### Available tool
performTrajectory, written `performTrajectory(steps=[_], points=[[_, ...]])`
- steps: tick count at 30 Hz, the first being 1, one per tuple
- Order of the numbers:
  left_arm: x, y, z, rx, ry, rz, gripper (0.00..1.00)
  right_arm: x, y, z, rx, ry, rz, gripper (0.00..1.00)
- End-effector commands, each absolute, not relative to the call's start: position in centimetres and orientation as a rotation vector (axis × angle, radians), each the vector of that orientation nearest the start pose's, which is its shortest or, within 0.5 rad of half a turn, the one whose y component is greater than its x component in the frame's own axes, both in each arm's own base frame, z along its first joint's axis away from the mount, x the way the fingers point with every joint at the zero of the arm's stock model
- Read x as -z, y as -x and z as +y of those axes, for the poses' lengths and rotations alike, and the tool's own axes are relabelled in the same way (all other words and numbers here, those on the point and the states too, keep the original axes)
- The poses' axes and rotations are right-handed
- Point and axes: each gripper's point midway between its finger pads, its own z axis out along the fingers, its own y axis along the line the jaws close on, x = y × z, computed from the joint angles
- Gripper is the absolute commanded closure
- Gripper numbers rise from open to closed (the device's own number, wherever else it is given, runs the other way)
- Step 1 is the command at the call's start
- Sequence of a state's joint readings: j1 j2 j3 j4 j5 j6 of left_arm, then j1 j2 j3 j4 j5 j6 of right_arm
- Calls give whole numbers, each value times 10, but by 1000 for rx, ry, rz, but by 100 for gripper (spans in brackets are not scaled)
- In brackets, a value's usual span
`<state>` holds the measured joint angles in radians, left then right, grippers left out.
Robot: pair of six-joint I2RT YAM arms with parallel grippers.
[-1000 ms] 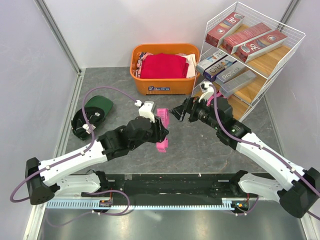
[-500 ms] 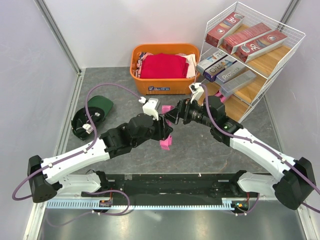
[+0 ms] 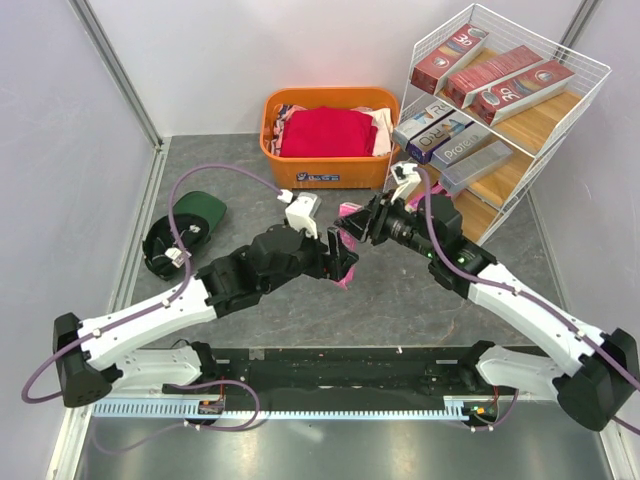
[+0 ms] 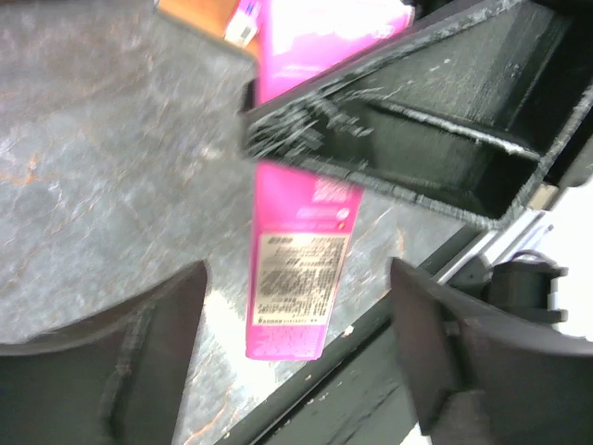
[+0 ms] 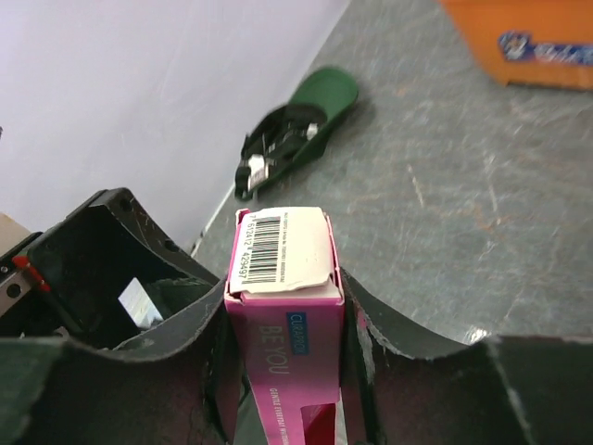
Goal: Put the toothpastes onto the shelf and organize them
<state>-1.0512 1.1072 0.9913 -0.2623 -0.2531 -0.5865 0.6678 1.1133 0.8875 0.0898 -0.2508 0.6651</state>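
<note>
A bright pink toothpaste box hangs over the grey table between both arms. My right gripper is shut on its upper part; in the right wrist view the box sits tight between my fingers, barcode flap facing the camera. My left gripper stands open around the lower part, and in its wrist view the box hangs free between the spread fingers. The shelf stands at the back right with dark red boxes on the top board and grey and purple ones below.
An orange basket holding red clothes stands behind the grippers, just left of the shelf. A green and black cap lies at the left near the wall. The arms' black base rail runs along the near edge.
My right gripper came in from the right and shut on the pink box. My left gripper, which had been holding the box, opened.
</note>
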Motion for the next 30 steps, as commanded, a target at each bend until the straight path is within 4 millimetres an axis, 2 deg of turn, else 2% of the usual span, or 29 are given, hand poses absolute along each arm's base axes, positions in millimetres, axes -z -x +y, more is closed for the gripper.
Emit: performTrajectory(steps=[1, 3, 4, 5, 6, 7, 8, 10, 11, 12, 16, 17, 18, 19, 20, 23, 27, 30], points=[[-312, -205, -304, 952, -213, 1822, 9, -336, -264, 268, -1135, 103, 1668, 55], [-314, -207, -300, 974, -186, 1803, 6, -341, -266, 256, -1099, 53, 1637, 57], [-322, -207, -297, 992, -169, 1777, 5, -353, -262, 249, -1096, 36, 1599, 57], [-325, -211, -294, 998, -150, 1764, 3, -354, -264, 241, -1070, 1, 1585, 57], [-322, -210, -295, 1026, -146, 1770, 2, -358, -264, 235, -1058, -20, 1566, 57], [-334, -210, -295, 1075, -130, 1720, 1, -369, -259, 226, -1053, -41, 1525, 57], [-339, -216, -291, 1100, -110, 1693, 0, -371, -258, 220, -1043, -62, 1510, 57], [-338, -210, -299, 1226, -134, 1676, 0, -387, -252, 201, -1023, -125, 1439, 56], [-345, -218, -298, 1276, -124, 1618, 0, -389, -250, 194, -1018, -147, 1417, 55], [-347, -209, -306, 1381, -162, 1617, 0, -393, -250, 185, -1004, -191, 1390, 55], [-359, -204, -323, 1595, -261, 1504, 0, -416, -233, 153, -1015, -287, 1252, 55], [-355, -198, -333, 1654, -320, 1509, 0, -421, -230, 147, -1021, -303, 1223, 55], [-371, -193, -336, 1705, -359, 1414, 0, -424, -228, 143, -1023, -315, 1204, 55], [-374, -189, -340, 1739, -392, 1384, 1, -430, -223, 136, -1025, -334, 1173, 55], [-378, -182, -343, 1791, -429, 1361, 1, -433, -222, 133, -1029, -339, 1159, 55], [-383, -178, -355, 1835, -503, 1296, 2, -443, -217, 126, -1028, -350, 1127, 54], [-379, -175, -371, 1848, -576, 1296, 2, -452, -211, 127, -1047, -331, 1113, 55], [-384, -168, -380, 1876, -624, 1268, 3, -455, -210, 127, -1057, -324, 1107, 55]])
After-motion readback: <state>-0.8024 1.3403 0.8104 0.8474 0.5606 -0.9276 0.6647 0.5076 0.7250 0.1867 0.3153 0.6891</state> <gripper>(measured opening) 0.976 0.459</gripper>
